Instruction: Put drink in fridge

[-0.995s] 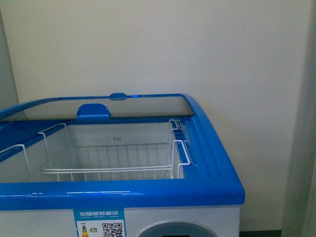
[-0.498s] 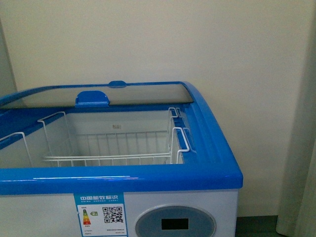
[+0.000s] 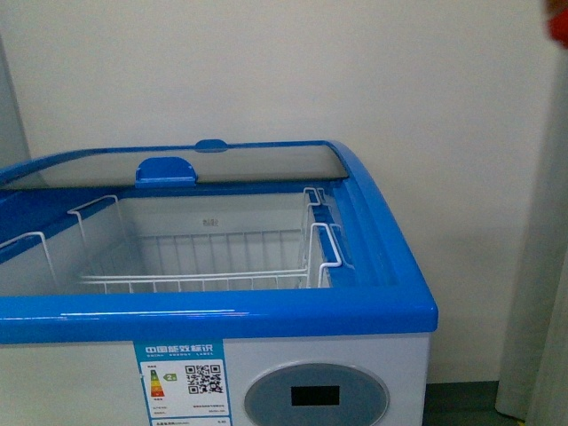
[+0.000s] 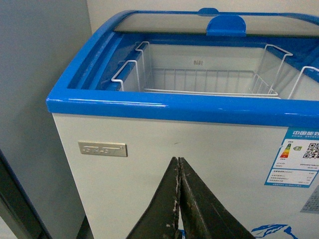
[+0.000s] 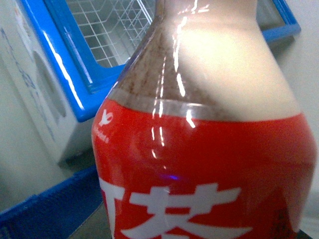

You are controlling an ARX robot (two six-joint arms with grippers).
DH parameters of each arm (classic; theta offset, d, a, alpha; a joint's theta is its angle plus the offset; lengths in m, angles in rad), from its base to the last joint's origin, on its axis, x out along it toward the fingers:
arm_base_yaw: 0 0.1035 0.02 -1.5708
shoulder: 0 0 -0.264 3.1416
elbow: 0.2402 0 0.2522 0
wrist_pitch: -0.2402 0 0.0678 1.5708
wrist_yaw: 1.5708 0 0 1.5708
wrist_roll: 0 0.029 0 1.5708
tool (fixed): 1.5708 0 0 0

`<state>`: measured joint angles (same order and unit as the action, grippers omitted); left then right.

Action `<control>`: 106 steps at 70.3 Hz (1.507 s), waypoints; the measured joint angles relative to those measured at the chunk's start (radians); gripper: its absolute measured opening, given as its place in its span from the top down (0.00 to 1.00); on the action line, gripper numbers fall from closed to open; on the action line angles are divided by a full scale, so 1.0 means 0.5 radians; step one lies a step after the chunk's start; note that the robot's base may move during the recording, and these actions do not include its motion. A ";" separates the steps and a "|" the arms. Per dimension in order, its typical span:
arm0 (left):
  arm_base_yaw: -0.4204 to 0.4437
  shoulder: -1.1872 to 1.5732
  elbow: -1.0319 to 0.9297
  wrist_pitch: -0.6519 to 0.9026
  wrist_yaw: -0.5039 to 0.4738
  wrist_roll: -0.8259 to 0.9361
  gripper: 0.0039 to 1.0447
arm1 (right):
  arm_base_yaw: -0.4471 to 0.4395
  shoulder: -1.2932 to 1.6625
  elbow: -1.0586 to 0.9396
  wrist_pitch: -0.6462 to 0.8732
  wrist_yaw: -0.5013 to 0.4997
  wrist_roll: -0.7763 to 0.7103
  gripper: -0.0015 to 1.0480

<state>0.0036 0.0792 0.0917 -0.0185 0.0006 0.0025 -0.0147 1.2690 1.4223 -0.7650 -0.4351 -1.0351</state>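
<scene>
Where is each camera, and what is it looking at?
Front view: on the robot's body, facing the fridge and its open top; no arm shows.
Left wrist view: on the left arm, facing the fridge's front; the shut left claw shows.
Right wrist view: on the right arm, close against the drink; no claw shows.
Shared: all see the white basket.

Fridge (image 3: 266, 315) fills lower left: white body, blue rim. Curved glass lid (image 3: 257, 166) sits slid to the back with its blue handle (image 3: 166, 171) at the front edge, so the near half is open. White wire basket (image 3: 222, 262) hangs inside, hooked over the right rim. Oval grey control panel (image 3: 316, 397) with a dark display is on the front, energy label (image 3: 180, 382) with QR code just left of it. Plain cream wall (image 3: 355, 71) behind. Drink (image 3: 558, 27): only a blurred red sliver at the top right edge.
</scene>
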 joint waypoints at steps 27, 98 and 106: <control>-0.001 -0.060 -0.074 0.014 0.002 0.000 0.98 | 0.776 1.159 1.247 -0.031 0.380 -0.205 0.65; -0.002 -0.146 -0.153 0.026 0.000 -0.001 0.98 | 1.030 1.968 1.215 0.721 0.483 -0.274 0.65; -0.002 -0.146 -0.153 0.026 0.001 -0.001 0.98 | 1.029 1.991 1.217 0.793 0.488 -0.252 0.65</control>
<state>0.0025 0.0059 0.0154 -0.0055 0.0010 0.0021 0.4999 2.2646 2.0308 -0.3687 -0.1909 -1.1610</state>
